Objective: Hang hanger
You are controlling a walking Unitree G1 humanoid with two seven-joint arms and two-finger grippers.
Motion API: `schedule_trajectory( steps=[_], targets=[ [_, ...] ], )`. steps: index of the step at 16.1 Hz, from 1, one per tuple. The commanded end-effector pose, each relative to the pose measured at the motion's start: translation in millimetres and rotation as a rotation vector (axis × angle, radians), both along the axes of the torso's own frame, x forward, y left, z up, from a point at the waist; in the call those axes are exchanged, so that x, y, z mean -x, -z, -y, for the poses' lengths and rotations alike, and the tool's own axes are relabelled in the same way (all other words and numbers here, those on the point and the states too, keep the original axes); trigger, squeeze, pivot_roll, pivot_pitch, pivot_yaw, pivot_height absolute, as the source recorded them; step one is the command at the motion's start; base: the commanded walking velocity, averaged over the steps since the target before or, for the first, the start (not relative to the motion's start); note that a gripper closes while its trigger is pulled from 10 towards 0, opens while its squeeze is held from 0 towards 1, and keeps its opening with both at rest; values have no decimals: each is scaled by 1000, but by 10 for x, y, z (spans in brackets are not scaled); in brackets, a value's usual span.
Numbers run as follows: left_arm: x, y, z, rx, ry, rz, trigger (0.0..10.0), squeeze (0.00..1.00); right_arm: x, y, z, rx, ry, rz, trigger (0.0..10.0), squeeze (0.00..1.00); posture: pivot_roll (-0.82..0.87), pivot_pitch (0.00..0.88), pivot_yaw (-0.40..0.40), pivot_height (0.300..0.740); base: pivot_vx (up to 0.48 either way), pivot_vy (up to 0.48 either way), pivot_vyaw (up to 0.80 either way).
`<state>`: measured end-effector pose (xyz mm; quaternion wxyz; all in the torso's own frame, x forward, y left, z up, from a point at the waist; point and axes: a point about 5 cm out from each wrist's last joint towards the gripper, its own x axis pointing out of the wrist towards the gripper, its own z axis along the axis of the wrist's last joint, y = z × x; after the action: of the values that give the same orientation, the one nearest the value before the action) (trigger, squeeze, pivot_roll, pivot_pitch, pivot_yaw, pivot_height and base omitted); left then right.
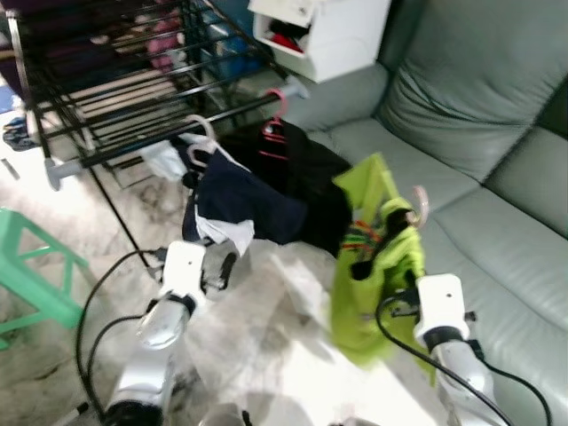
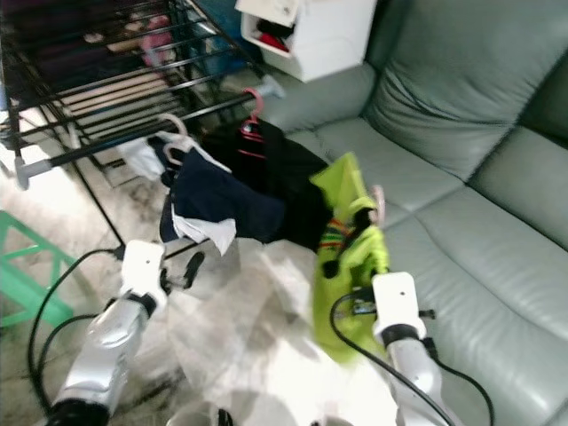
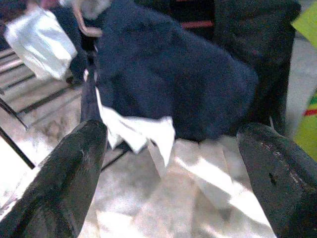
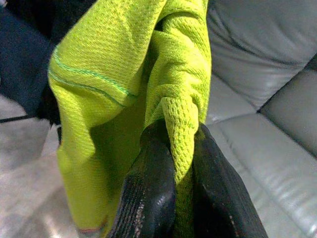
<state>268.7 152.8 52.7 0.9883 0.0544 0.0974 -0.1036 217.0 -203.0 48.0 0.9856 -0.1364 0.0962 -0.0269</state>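
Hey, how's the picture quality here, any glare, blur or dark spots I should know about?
Left eye view: sunlit floor blows out to white; soft blur overall, drying rack dim. Right eye view: same glare. Left wrist view: navy garment smeared and dark, open left claw fingers out of focus. Right wrist view: green shirt mesh sharp; right claw shut on it, sofa soft.

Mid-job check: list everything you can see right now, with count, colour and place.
drying rack: one, black, upper left
dark garments: several, navy and black, on pale and red hangers at the rack's front bar
green shirt: one, lime, on a pale hanger, held before the sofa
sofa: one, grey-green, right
cabinet: one, white, top centre
stool: one, green, left
left claw: open, below the navy garment
right claw: shut on the green shirt
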Motion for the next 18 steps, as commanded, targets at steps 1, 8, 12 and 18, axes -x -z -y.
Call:
schedule_trajectory(
  steps=[1, 8, 12, 18],
  targets=[
    [-45, -36, -30, -35, -15, 24, 10000, 0, -102, -180, -81, 10, -28, 96, 10000, 0, -55, 0, 66, 740, 0, 480, 0],
    [-94, 20, 7, -40, -64, 37, 10000, 0, -300, -312, -155, -72, -22, 160, 10000, 0, -70, 0, 50, 740, 0, 480, 0],
    [-145, 7, 146, -33, -22, 76, 10000, 0, -347, -419, -65, 59, -13, 212, 10000, 0, -92, 0, 55, 740, 0, 187, 0],
    [-300, -83, 153, -83, -31, 136, 10000, 0, -361, -423, -163, 81, -57, 231, 10000, 0, -82, 0, 45, 740, 0, 0, 480]
  ],
)
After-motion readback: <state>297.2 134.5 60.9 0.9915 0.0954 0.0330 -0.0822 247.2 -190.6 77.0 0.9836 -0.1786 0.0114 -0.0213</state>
